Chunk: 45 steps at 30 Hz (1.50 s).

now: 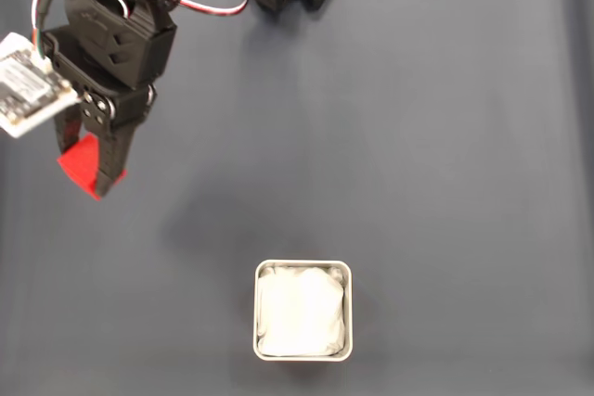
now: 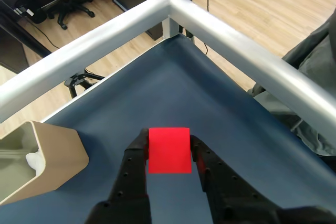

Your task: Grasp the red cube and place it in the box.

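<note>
Gripper: black two-finger gripper [image 1: 93, 169] sat at the upper left of the fixed view, fingers pointing down the picture; in the wrist view [image 2: 169, 153] it entered from the bottom edge
Jaw state: narrow, closed onto the red cube, one finger pressed against each side face
Red cube: red cube [image 1: 81, 166] was held between the fingers, partly hidden under them in the fixed view; in the wrist view [image 2: 168, 150] its bright face showed fully between the finger pads
Cube height: could not tell from either view whether the cube touched the mat or hung just above it
Box: box [image 1: 303, 267] stood at lower centre of the fixed view, pale metallic rim, rounded corners, wrinkled white lining inside; in the wrist view [image 2: 58, 150] it appeared at the left edge as a tan-walled corner with a bit of white inside
Cube vs box: well apart, cube outside the box
Surface: dark blue mat [image 1: 436, 155] covered the table
Frame: silver rail [image 2: 231, 40] ran round the far corner of the mat in the wrist view, wooden floor beyond it
</note>
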### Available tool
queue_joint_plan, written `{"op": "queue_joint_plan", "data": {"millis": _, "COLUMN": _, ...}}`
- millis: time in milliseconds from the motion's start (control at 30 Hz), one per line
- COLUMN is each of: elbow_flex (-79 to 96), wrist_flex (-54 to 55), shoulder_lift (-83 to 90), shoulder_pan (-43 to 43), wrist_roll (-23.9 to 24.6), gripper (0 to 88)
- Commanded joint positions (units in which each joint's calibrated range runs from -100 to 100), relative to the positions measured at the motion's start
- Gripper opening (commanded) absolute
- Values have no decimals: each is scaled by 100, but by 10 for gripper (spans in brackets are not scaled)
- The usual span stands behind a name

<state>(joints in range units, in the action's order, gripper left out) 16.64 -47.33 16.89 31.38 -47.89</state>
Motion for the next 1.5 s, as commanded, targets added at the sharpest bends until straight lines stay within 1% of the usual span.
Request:
{"op": "queue_joint_plan", "data": {"millis": 0, "elbow_flex": -414, "wrist_flex": -21, "shoulder_lift": 9, "shoulder_pan": -254, "wrist_roll": -15, "gripper": 0}}
{"op": "queue_joint_plan", "data": {"millis": 367, "elbow_flex": -751, "wrist_flex": -21, "shoulder_lift": -155, "shoulder_pan": -858, "wrist_roll": -34, "gripper": 0}}
{"op": "queue_joint_plan", "data": {"millis": 1033, "elbow_flex": -1025, "wrist_flex": 29, "shoulder_lift": -320, "shoulder_pan": -1618, "wrist_roll": -127, "gripper": 0}}
{"op": "queue_joint_plan", "data": {"millis": 1467, "elbow_flex": -1235, "wrist_flex": 488, "shoulder_lift": -675, "shoulder_pan": -1931, "wrist_roll": -151, "gripper": 0}}
